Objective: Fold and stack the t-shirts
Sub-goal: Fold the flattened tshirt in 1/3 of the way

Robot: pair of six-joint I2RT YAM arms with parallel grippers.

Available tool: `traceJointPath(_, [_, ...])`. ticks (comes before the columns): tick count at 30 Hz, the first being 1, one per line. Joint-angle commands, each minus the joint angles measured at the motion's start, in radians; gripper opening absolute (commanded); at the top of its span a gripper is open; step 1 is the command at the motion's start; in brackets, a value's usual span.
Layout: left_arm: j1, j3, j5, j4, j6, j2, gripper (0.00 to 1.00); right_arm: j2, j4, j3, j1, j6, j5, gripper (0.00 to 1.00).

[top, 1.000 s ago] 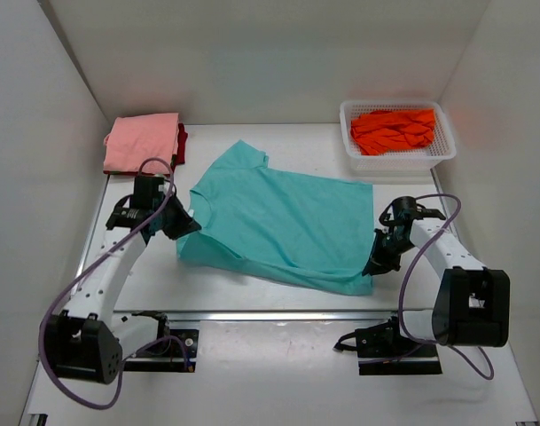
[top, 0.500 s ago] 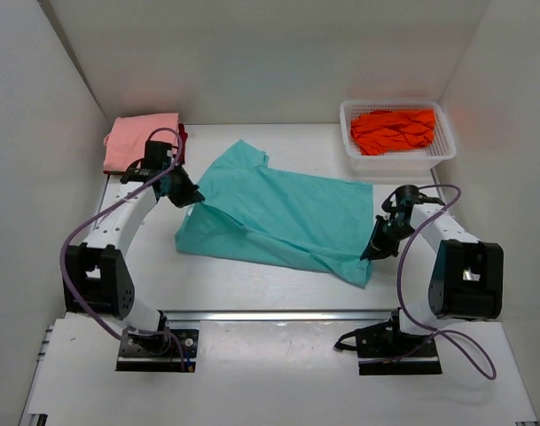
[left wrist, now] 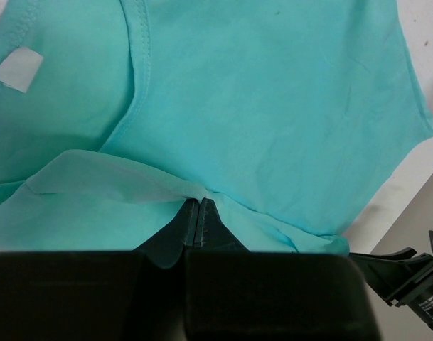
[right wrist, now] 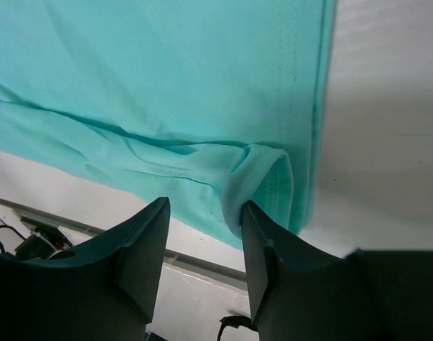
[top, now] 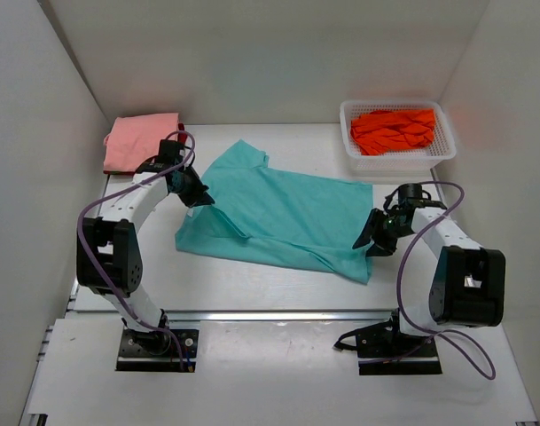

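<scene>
Table (top: 252, 286): white, walled on three sides. Teal t-shirt (top: 287, 217) is spread across the middle of it, mostly flat. One sleeve points to the far side, and the near edge is rumpled with a crease running along it.

Salmon pink t-shirt (top: 141, 140) sits folded in the far left corner, well apart from the teal one. White mesh basket (top: 398, 162) is in the far right corner, with the bright orange t-shirt (top: 394, 130) bunched inside it.

My left gripper (left wrist: 195, 213) is at the teal shirt's left side near the collar. The fingers are pinched together on a raised fold of the cloth, and the collar seam and label are visible just beyond.

My right gripper (right wrist: 205, 206) is at the shirt's near right corner, low over the hem. The fingers (right wrist: 141, 249) are spread apart and clamp nothing. A curled bit of hem lies just off the tip of one finger; I can't tell if it touches.
</scene>
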Motion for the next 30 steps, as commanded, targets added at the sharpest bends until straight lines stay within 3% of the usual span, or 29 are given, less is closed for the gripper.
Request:
traceJointPath(1, [0.003, 0.037, 0.027, 0.027, 0.007, -0.019, 0.0, -0.013, 0.036, -0.023, 0.022, 0.011, -0.04, 0.4])
traceJointPath(8, [0.004, 0.022, 0.035, 0.028, 0.006, -0.037, 0.0, -0.027, 0.013, -0.039, 0.074, 0.037, 0.032, 0.4])
traceJointPath(11, [0.012, 0.008, 0.043, 0.031, 0.006, -0.053, 0.0, -0.047, 0.033, -0.068, 0.064, 0.049, 0.028, 0.29])
traceJointPath(14, [0.007, -0.001, 0.04, 0.027, 0.004, -0.066, 0.0, -0.052, 0.016, -0.066, 0.064, 0.052, 0.055, 0.0])
traceJointPath(24, [-0.013, -0.066, -0.019, -0.079, 0.019, -0.258, 0.0, -0.197, -0.102, -0.131, 0.078, 0.095, 0.042, 0.01])
traceJointPath(30, [-0.013, -0.208, -0.017, -0.11, 0.013, -0.43, 0.0, -0.367, -0.229, -0.209, 0.105, 0.13, 0.005, 0.0])
